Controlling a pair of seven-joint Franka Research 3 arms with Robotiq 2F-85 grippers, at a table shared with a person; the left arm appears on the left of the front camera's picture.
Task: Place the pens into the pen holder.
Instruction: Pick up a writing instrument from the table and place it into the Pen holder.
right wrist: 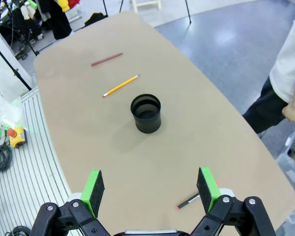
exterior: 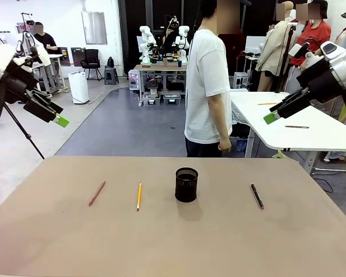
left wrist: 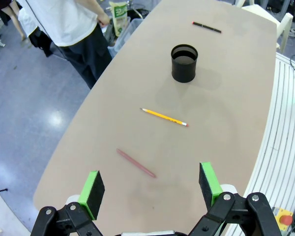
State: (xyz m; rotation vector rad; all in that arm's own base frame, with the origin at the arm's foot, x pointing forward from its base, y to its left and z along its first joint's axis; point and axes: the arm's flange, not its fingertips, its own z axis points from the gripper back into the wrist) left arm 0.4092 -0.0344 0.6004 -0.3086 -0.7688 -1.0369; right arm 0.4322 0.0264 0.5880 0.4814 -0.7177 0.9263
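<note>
We see a matte brown table (exterior: 230, 248) with rounded corners. Near its middle the pen holder (exterior: 186, 184) stands upright, a small black cylinder of fine wire mesh with a solid rim. Left of it lies a slim yellow pencil (exterior: 139, 196), and farther left a reddish-brown pen (exterior: 97, 193). To its right lies a dark pen (exterior: 257, 196) with a red tip. All three lie flat, apart from the holder.

The left gripper (left wrist: 150, 186) hangs high at the left side, its green-padded jaws spread wide and holding nothing. The reddish-brown pen lies nearest below it. The right gripper (right wrist: 150, 186) hangs high at the right, also wide apart and empty, with the dark pen closest beneath. A person (exterior: 207, 86) in a white T-shirt stands at the far side.
</note>
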